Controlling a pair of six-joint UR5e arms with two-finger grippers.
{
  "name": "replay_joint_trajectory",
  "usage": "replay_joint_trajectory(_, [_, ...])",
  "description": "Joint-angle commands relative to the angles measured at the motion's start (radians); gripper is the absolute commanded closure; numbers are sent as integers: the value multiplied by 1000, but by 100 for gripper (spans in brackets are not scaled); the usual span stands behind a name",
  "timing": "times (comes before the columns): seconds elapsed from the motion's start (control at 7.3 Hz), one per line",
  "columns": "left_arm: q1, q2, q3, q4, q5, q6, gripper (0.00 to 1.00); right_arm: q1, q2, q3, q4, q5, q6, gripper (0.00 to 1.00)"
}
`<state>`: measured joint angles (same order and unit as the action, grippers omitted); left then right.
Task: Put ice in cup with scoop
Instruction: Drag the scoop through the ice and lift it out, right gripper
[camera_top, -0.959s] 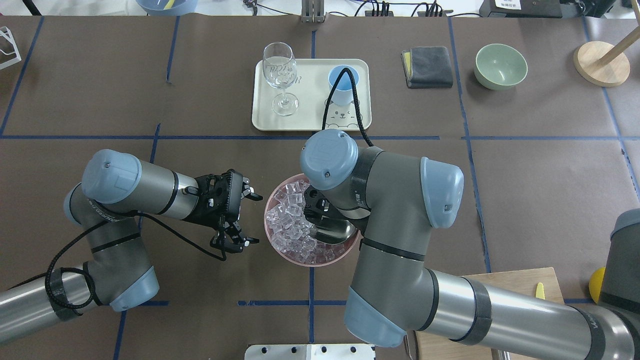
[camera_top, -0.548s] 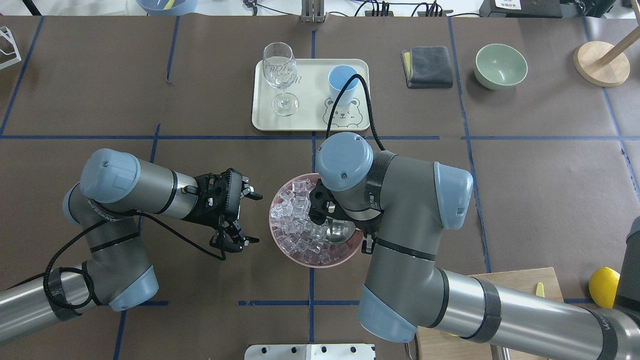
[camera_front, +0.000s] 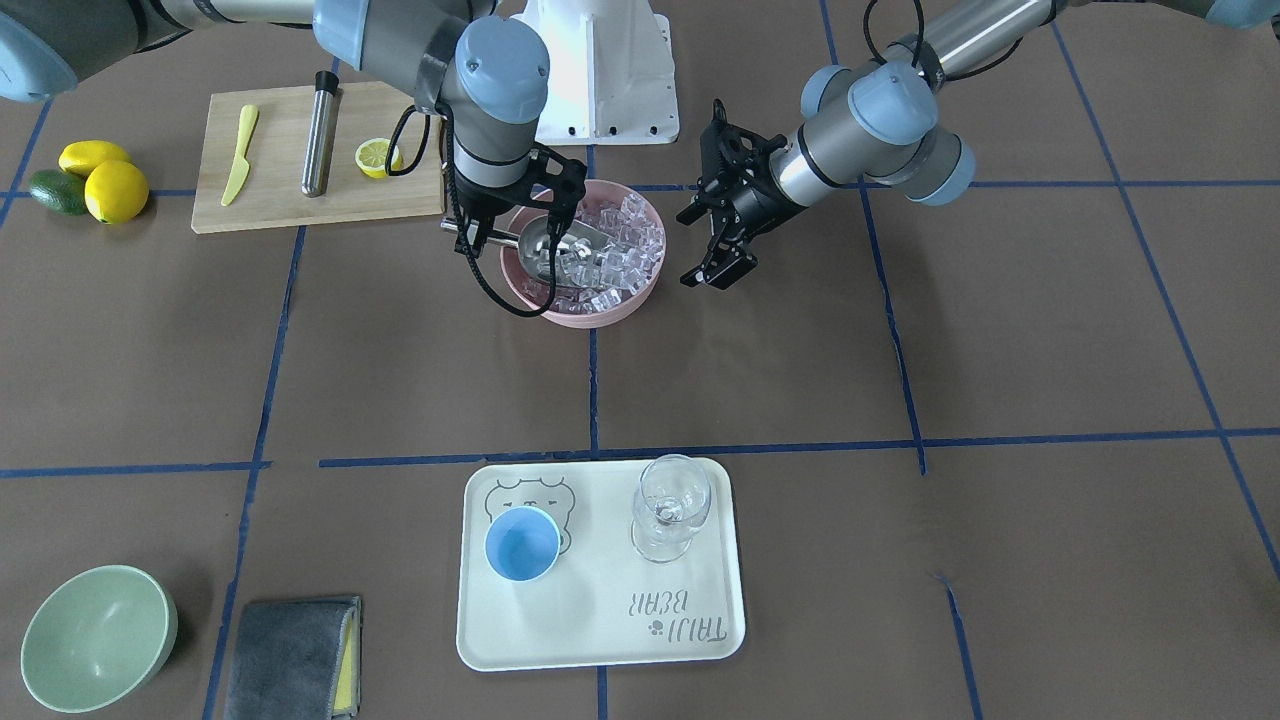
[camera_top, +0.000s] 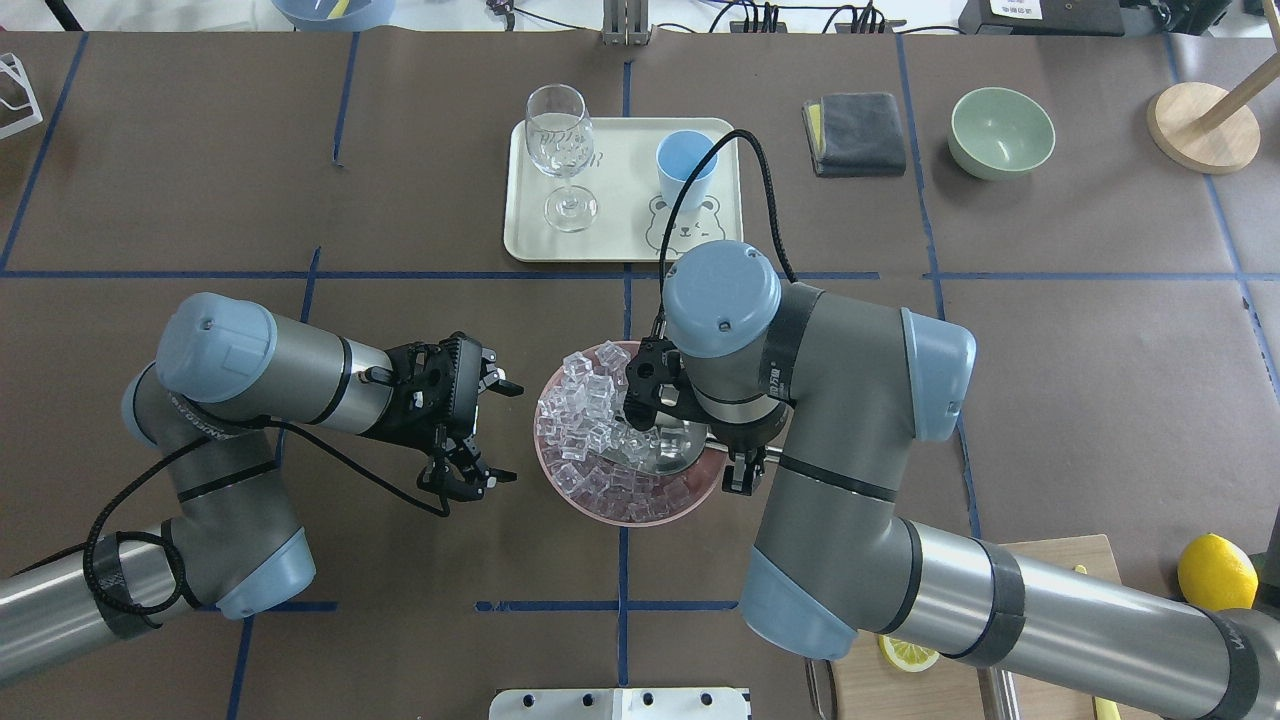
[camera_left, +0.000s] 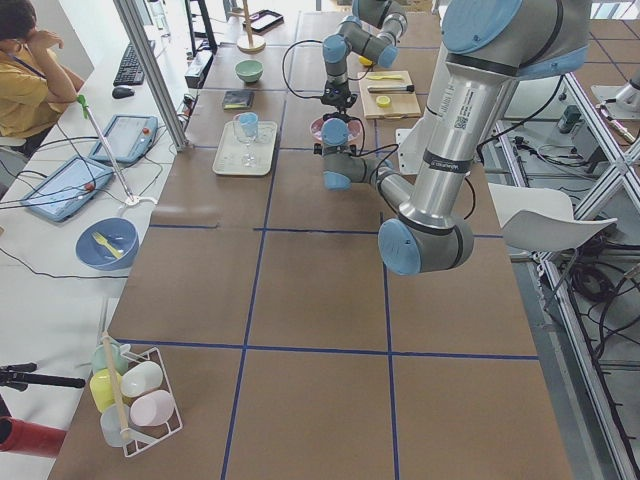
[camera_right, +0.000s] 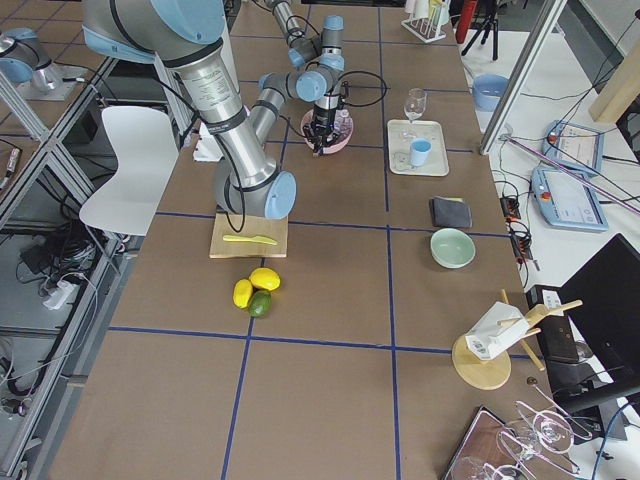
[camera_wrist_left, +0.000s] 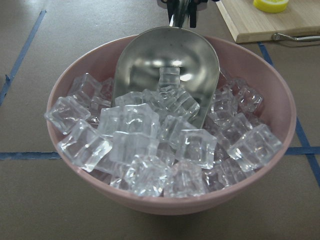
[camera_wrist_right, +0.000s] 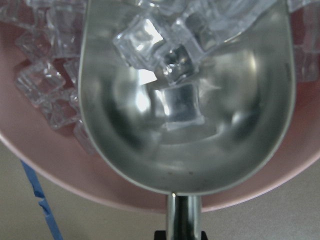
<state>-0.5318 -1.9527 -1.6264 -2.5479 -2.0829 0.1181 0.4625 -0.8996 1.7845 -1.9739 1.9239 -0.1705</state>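
The ice (camera_top: 580, 420) fills a pink bowl (camera_top: 640, 520) at the table's middle. My right gripper (camera_front: 468, 228) is shut on the handle of the steel scoop (camera_front: 545, 240). The scoop's blade (camera_wrist_left: 170, 60) lies in the bowl with its mouth pushed into the heap. A few cubes (camera_wrist_right: 150, 35) sit inside the blade (camera_wrist_right: 185, 130). My left gripper (camera_top: 508, 433) is open and empty beside the bowl, not touching it. The light-blue cup (camera_top: 686, 160) stands upright and empty on a cream tray (camera_top: 620, 200) at the far side.
A clear stemmed glass (camera_top: 560, 140) stands on the tray beside the cup. A grey cloth (camera_top: 855, 133) and a pale green bowl (camera_top: 1001, 130) lie far right. A cutting board (camera_front: 300, 200) with a steel cylinder (camera_front: 320, 130) and lemons (camera_front: 115, 190) lie near the right arm.
My right wrist has swung to the right and farther from the robot, and the scoop has turned with it in the ice. The left arm has hardly moved.
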Motion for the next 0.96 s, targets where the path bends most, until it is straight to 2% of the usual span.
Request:
replay_joint_trajectory(0.0, [-2,-2,-15,20,0,0,0,13,-31,27,92,32,8,100])
replay_joint_trajectory(0.55, [-4,0,-18,20,0,0,0,19,-53,73,93,29,9,100])
replay_joint_trajectory(0.82, [-4,1,-20,20,0,0,0,19,-65,128,92,30,28,100])
